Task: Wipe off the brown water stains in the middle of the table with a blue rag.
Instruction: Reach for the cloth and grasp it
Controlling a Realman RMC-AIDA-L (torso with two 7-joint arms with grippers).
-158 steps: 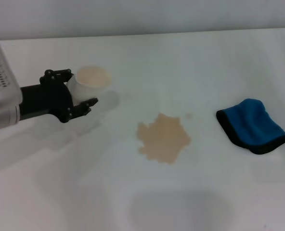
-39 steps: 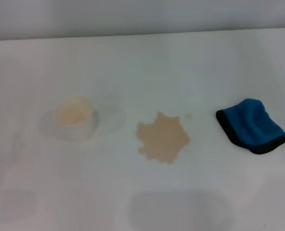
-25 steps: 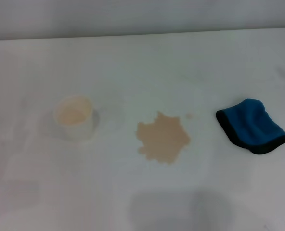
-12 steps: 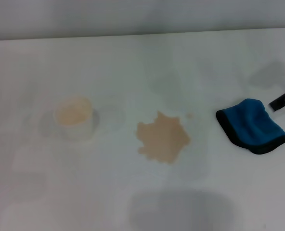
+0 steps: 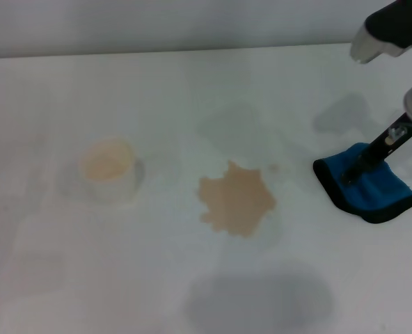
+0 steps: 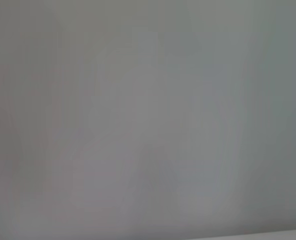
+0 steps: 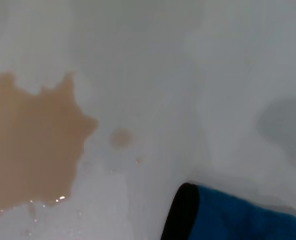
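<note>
The brown water stains (image 5: 235, 200) lie in the middle of the white table (image 5: 192, 90), with a tiny satellite spot (image 5: 273, 168) to their upper right. The blue rag (image 5: 366, 184) with black edging lies folded at the right. My right gripper (image 5: 350, 177) comes down from the upper right and its black tip rests at the rag's near-left part. The right wrist view shows the stains (image 7: 33, 155), the small spot (image 7: 121, 137) and the rag's corner (image 7: 238, 217). My left gripper is out of view.
A white paper cup (image 5: 108, 169) with a beige inside stands upright to the left of the stains. The table's far edge (image 5: 192, 50) meets a grey wall. The left wrist view shows only a blank pale surface.
The left arm set the cup down on the table and left the view. The right arm has come in from the right and reached the rag. Rag and stains have not moved.
</note>
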